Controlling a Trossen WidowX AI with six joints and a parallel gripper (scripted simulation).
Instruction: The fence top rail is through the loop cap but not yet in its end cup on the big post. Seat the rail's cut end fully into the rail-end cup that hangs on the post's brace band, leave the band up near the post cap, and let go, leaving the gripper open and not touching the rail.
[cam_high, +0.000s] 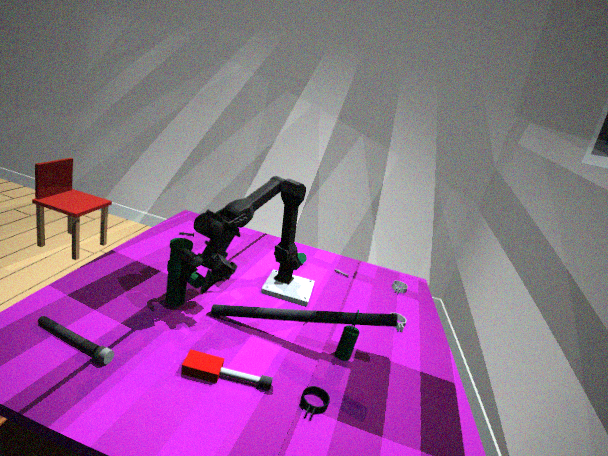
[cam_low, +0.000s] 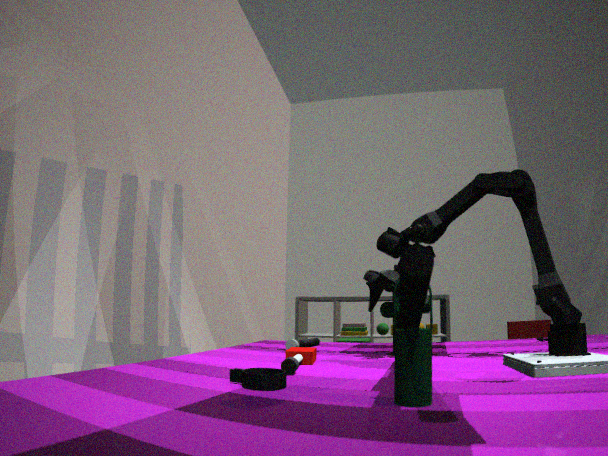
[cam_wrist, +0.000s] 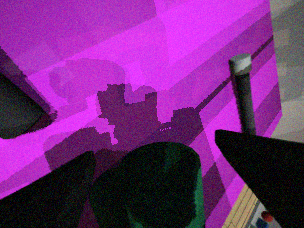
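The dark fence rail (cam_high: 290, 315) (cam_low: 416, 280) slants through the loop cap on the short green post (cam_high: 346, 345) (cam_low: 413, 370). Its left end in the top view is free, apart from the cup. The big green post (cam_high: 175, 282) stands upright, its cap (cam_high: 181, 243) uppermost. The rail-end cup (cam_high: 196, 279) (cam_low: 386, 309) sticks out from the post's side. My gripper (cam_high: 195, 273) (cam_wrist: 155, 146) is open, its fingers around the cup area and off the rail. A large green rounded part shows between them in the wrist view; contact cannot be told. The brace band is hidden.
A red block with a white handle (cam_high: 202, 366), a loose black band (cam_high: 303, 402) and a dark tube with a pale cap (cam_high: 75, 338) lie on the table. A small metal ring (cam_high: 399, 287) lies at the back right. The white base plate (cam_high: 300, 295) holds the arm.
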